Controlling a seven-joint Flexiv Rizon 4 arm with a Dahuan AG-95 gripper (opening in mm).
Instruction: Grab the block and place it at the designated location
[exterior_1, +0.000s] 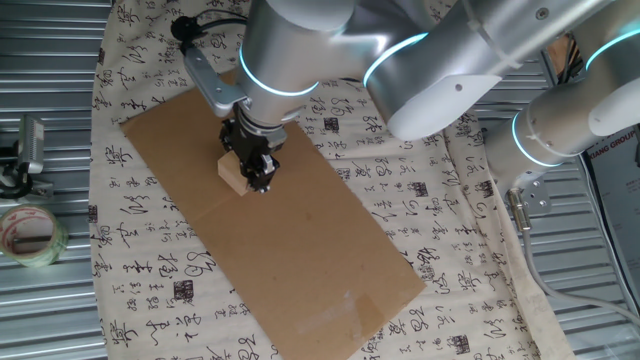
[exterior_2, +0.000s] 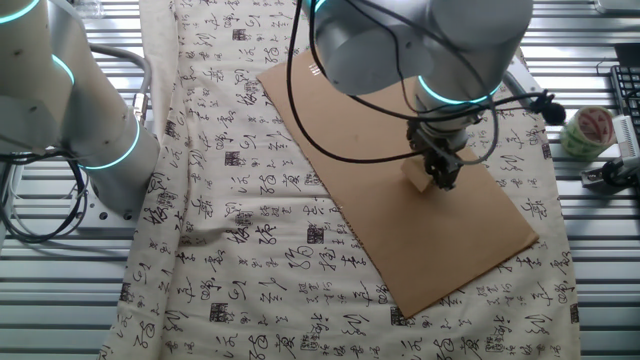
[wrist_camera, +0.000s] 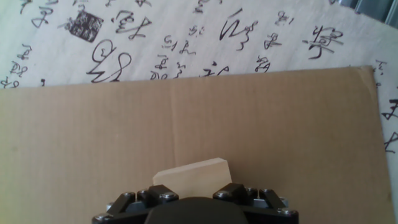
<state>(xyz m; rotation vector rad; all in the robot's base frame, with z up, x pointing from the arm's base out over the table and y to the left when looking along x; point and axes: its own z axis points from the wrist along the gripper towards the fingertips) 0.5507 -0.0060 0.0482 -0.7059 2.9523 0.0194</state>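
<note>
My one gripper (exterior_1: 262, 180) sits low over the single block (exterior_1: 234, 172), fingers beside it; I can't tell whether they're clamped. The block rests on one cardboard sheet (exterior_1: 300, 240), over one printed cloth (exterior_1: 150, 250).

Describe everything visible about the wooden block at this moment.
The block is a small, light tan wooden cube with plain, unmarked faces. It sits at the tip of the tool on the brown cardboard sheet, partly hidden by the tool's dark fingers. The hand view shows its pale top edge jutting out just beyond the tool body. Whether it is clamped or lifted cannot be told.
</note>
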